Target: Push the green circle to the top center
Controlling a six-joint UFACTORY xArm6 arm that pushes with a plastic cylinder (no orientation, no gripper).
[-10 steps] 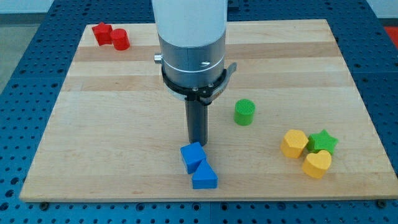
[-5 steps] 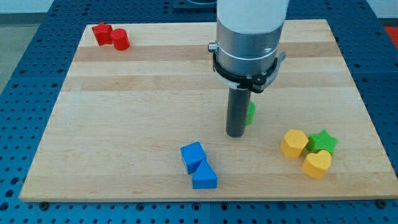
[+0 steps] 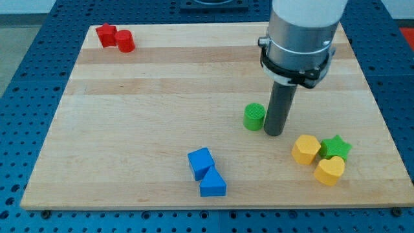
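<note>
The green circle (image 3: 254, 116) is a short green cylinder standing on the wooden board (image 3: 129, 129), right of centre. My tip (image 3: 273, 134) rests on the board just to the right of the green circle and slightly lower, very close to it; I cannot tell if they touch. The rod rises from there to the arm's grey and white body (image 3: 301, 32) at the view's top right.
A blue cube (image 3: 200, 162) and a blue triangle (image 3: 212, 184) sit at bottom centre. A yellow hexagon (image 3: 305, 149), a yellow heart (image 3: 329, 171) and a green star (image 3: 336, 147) cluster at lower right. Two red blocks (image 3: 115, 37) sit at the top left corner.
My tip has swept from beside the blue cube rightward, passing in front of the green circle, and now stands on its right side. The green circle has barely moved.
</note>
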